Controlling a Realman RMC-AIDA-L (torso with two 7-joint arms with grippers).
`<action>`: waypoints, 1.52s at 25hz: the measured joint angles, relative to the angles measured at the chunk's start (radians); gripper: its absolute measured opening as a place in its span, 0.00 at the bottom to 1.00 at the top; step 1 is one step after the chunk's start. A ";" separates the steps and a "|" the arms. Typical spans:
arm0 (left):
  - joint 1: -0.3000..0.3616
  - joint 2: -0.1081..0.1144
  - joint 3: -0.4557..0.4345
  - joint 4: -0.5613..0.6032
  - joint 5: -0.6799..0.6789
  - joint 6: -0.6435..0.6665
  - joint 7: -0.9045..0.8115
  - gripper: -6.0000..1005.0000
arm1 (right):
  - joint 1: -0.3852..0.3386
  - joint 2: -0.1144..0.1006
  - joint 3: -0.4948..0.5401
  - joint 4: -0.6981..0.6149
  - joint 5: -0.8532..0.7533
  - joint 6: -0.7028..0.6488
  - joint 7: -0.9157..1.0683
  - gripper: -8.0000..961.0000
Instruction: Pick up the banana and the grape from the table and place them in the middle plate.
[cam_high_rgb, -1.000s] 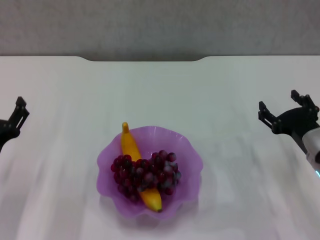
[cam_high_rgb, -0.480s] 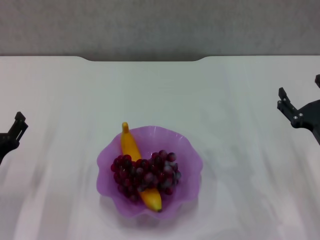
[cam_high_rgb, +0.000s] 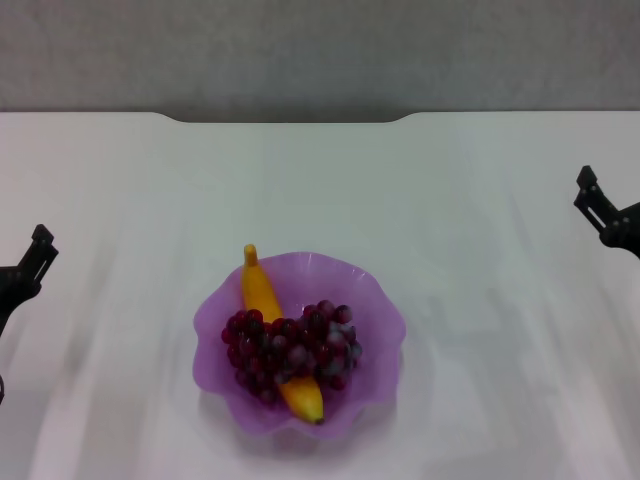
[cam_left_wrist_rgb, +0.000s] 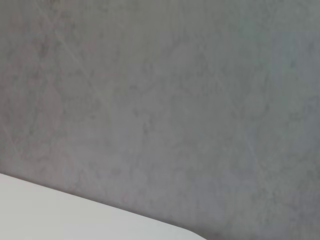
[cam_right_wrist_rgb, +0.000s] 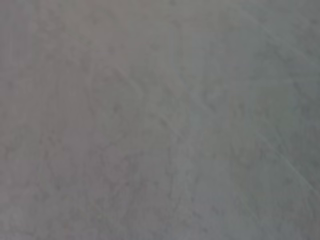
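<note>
The purple scalloped middle plate (cam_high_rgb: 375, 300) sits on the white table (cam_high_rgb: 320, 180), near the front centre. The yellow banana (cam_high_rgb: 259, 288) lies inside it, running from the far left rim to the near rim. The dark red grape bunch (cam_high_rgb: 295, 345) lies across the banana's middle, also inside the plate. My left gripper (cam_high_rgb: 35, 255) is at the far left edge of the head view, well away from the plate. My right gripper (cam_high_rgb: 600, 205) is at the far right edge, partly out of frame and also well away. Neither holds anything that I can see.
The table's far edge has a notch (cam_high_rgb: 290, 118) against a grey wall (cam_high_rgb: 320, 50). The left wrist view shows the grey wall (cam_left_wrist_rgb: 160, 100) and a strip of table (cam_left_wrist_rgb: 50, 215). The right wrist view shows only grey wall (cam_right_wrist_rgb: 160, 120).
My right gripper has drawn back to the right, now mostly out of frame. My left gripper lowered slightly, then held still. The plate, banana and grapes have not moved.
</note>
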 joint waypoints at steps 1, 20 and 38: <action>-0.002 0.000 0.000 0.000 0.001 -0.002 0.001 0.89 | 0.001 0.000 0.000 -0.007 0.003 0.001 0.009 0.93; -0.012 0.000 0.002 0.000 0.006 -0.029 0.046 0.89 | 0.044 -0.001 0.006 -0.032 0.016 0.205 0.029 0.92; -0.042 -0.001 0.014 0.003 0.008 -0.091 0.235 0.89 | 0.058 0.001 -0.014 -0.039 0.008 0.223 0.018 0.93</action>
